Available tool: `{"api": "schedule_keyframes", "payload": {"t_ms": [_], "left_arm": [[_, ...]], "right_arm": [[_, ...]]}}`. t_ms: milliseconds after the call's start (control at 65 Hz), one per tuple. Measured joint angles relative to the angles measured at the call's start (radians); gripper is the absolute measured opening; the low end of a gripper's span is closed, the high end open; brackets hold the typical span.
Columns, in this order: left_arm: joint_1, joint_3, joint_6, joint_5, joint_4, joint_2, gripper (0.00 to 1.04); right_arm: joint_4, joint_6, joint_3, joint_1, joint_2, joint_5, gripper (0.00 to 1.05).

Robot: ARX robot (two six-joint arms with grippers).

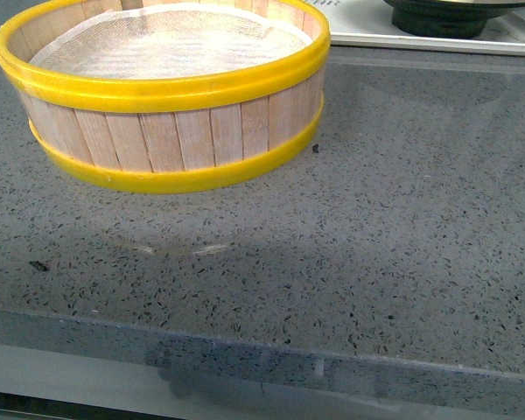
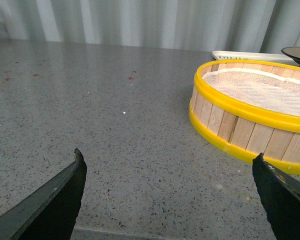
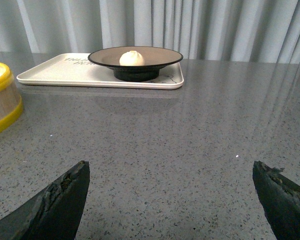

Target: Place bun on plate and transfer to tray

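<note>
Grey countertop: bun [image 3: 132, 58] in plate [image 3: 160, 55] on tray [image 3: 65, 72]; both end effectors [image 2: 167, 192] [image 3: 170, 195] spread apart, empty.

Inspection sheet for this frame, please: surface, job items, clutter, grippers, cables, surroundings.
Surface: grey speckled countertop, a few dark specks.
Job's things: bun sits on the plate; plate stands on the tray.
Clutter: steamer basket with a white liner, no bun in it.
Grippers: left gripper and right gripper open, holding nothing, above bare counter.
Cables: nothing seen.
Surroundings: pale pleated curtain behind the counter.
</note>
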Motion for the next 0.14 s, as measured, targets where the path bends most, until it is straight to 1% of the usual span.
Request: {"api": "schedule_keyframes", "payload": {"t_ms": [46, 139], "left_arm": [[0.0, 0.0, 0.0, 0.0, 0.0, 0.0, 0.98], [0.0, 0.0, 0.0, 0.0, 0.0, 0.0, 0.98]], "right_arm": [[0.0, 0.001, 0.0, 0.0, 0.0, 0.0, 0.95], [0.0, 0.002, 0.0, 0.0, 0.0, 0.0, 0.96]]}}
